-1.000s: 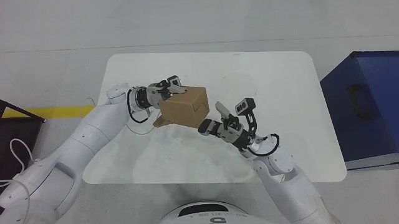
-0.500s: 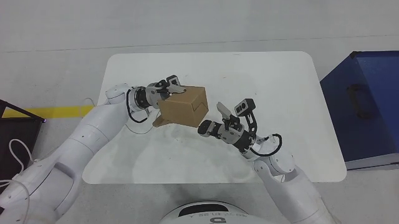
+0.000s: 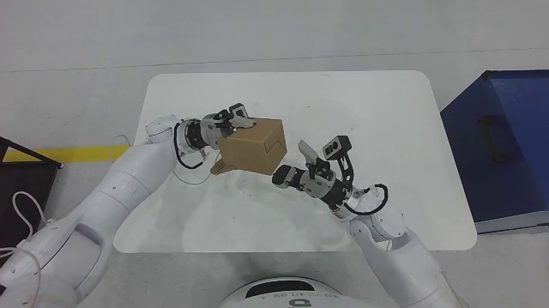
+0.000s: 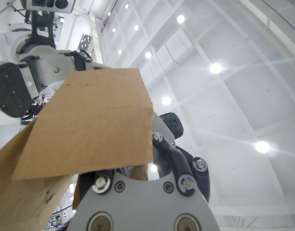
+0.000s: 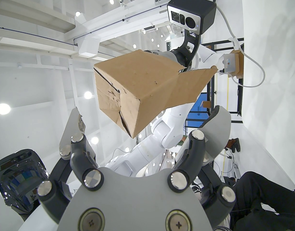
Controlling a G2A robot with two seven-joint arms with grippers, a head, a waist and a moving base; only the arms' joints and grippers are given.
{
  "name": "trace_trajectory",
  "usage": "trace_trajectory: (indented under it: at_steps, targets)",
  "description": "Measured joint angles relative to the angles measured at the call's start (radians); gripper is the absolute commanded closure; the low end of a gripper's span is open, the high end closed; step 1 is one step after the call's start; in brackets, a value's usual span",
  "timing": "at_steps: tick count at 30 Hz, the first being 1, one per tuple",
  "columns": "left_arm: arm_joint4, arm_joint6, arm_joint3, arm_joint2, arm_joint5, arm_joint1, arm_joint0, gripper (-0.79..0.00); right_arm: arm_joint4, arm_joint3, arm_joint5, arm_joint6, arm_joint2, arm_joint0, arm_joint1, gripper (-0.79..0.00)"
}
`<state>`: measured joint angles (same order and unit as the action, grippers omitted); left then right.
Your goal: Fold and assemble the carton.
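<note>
We judge the carton (image 3: 251,143) light, crushable, best held by its walls; left gripper (image 3: 235,122) clamps one, right gripper (image 3: 290,164) stands wide.

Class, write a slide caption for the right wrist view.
Open right pincer facing a corner of the folded carton.

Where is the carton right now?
Top view: the brown cardboard carton hangs over the left half of the white table, gripped at one end by the left pincer, the open right pincer near the other.
</note>
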<state>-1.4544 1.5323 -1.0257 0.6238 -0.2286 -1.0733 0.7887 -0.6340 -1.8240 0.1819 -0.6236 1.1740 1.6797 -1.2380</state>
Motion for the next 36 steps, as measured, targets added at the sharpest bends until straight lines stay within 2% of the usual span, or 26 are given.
trace_trajectory:
  at_steps: [3,7,10,36]
  targets:
    - [-0.102,0.004,-0.023,0.018,-0.060,-0.001,0.018,0.000,0.012,-0.011,0.011,0.012,0.000,0.006,0.000,-0.785]
    - [-0.244,0.004,-0.034,-0.010,-0.056,0.005,0.017,0.000,0.019,-0.021,0.036,0.004,0.013,0.021,0.004,-0.785]
    - [-0.322,0.004,-0.077,-0.046,-0.056,0.017,0.010,0.000,0.014,-0.026,0.053,-0.001,0.020,0.031,0.005,-0.785]
    - [-0.330,0.004,-0.087,-0.053,-0.056,0.020,0.009,0.000,0.020,-0.029,0.065,0.006,0.025,0.034,0.006,-0.785]
